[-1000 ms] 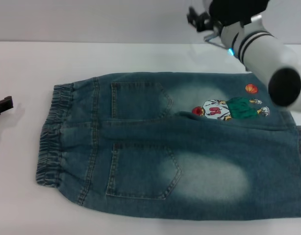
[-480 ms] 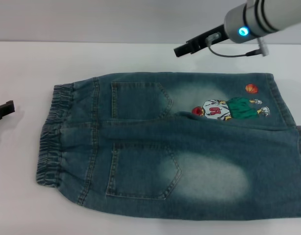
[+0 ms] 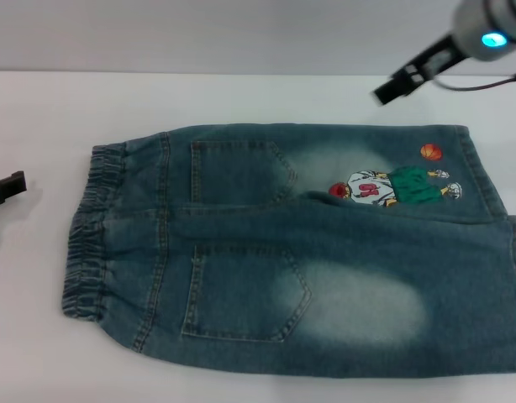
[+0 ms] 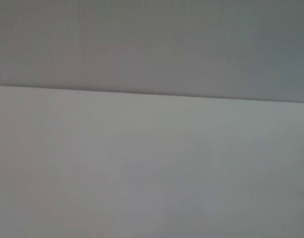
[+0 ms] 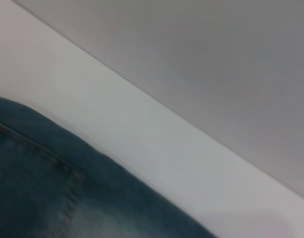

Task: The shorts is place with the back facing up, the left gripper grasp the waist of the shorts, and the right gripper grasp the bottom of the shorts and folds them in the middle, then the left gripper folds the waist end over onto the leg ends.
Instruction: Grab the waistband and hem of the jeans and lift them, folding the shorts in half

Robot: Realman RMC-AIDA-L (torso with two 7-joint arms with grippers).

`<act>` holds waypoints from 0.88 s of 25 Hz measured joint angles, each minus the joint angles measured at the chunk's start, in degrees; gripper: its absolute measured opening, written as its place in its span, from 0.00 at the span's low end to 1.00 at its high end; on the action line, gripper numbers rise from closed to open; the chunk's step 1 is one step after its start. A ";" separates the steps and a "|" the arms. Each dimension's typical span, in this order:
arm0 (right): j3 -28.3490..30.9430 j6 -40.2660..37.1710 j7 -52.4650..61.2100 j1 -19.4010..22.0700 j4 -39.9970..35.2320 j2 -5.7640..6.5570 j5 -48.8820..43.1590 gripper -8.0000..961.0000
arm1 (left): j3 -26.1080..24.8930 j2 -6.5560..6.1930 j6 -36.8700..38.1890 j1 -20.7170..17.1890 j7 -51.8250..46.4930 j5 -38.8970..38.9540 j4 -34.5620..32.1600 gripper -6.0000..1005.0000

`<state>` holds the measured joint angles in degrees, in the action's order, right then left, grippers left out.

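The denim shorts (image 3: 266, 252) lie flat on the white table, pockets up. Their gathered waist (image 3: 90, 231) is on the left. The bottom of the shorts (image 3: 487, 180) is on the right, beside the cartoon print (image 3: 392, 186), and the nearer leg's hem runs past the frame edge. My left gripper (image 3: 7, 186) shows only as a black tip at the far left, level with the waist and apart from it. My right gripper (image 3: 397, 84) hangs above the table behind the shorts' far edge, touching nothing. The right wrist view shows an edge of the shorts (image 5: 53, 198).
The white table (image 3: 39, 336) ends at a grey wall (image 3: 199, 34) behind the shorts. The left wrist view shows only the bare table (image 4: 142, 173) and the wall.
My right arm has swung off the shorts' right end, toward the back right corner. The left gripper and the shorts have not moved.
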<state>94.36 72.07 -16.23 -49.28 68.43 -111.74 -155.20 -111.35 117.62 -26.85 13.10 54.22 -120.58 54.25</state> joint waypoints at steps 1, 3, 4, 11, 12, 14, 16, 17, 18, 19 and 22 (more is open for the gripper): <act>1.64 1.56 -0.04 1.19 1.69 -0.77 -2.12 0.74 | 0.01 0.00 -0.05 -0.04 0.00 -0.01 -0.07 0.86; 2.89 2.91 -0.04 3.25 2.77 -1.52 -2.22 0.74 | 0.24 -0.01 -0.27 -0.15 0.01 -0.05 -0.08 0.86; 3.22 3.36 -0.04 4.44 2.97 -1.73 -1.26 0.74 | 0.37 -0.02 -0.42 -0.20 0.01 -0.18 -0.08 0.86; 4.14 4.63 -0.02 11.09 3.68 -2.22 5.01 0.74 | 0.61 0.15 -7.35 -1.25 -0.06 -3.71 4.33 0.86; 4.64 4.78 -0.02 11.85 4.60 -2.22 5.44 0.74 | 0.53 0.15 -8.55 -1.63 -0.22 -3.90 5.60 0.86; 5.71 4.71 -0.16 14.32 8.25 -2.46 5.88 0.74 | 0.53 0.21 -11.95 -3.83 -1.64 -4.51 12.45 0.86; 5.83 4.61 -0.18 15.12 9.57 -2.55 5.97 0.74 | 0.72 0.24 -12.66 -4.70 -2.30 -4.88 14.87 0.86; 5.88 4.54 -0.17 15.86 10.71 -2.67 6.06 0.74 | 1.12 0.29 -13.44 -5.70 -3.30 -5.53 17.52 0.86; 5.89 4.52 -0.16 16.39 11.51 -2.81 5.95 0.74 | 1.57 0.32 -14.13 -6.51 -4.20 -6.21 19.73 0.86; 5.85 4.52 -0.07 16.88 12.29 -3.00 5.52 0.74 | 2.17 0.35 -15.07 -7.52 -5.57 -7.28 22.45 0.86; 5.49 4.41 0.23 18.51 15.35 -3.87 2.53 0.74 | 3.19 0.36 -19.79 -9.64 -10.90 -13.12 29.42 0.86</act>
<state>99.85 76.48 -15.99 -30.77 83.78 -115.61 -152.67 -108.17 117.98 -46.64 3.47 43.33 -133.70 83.67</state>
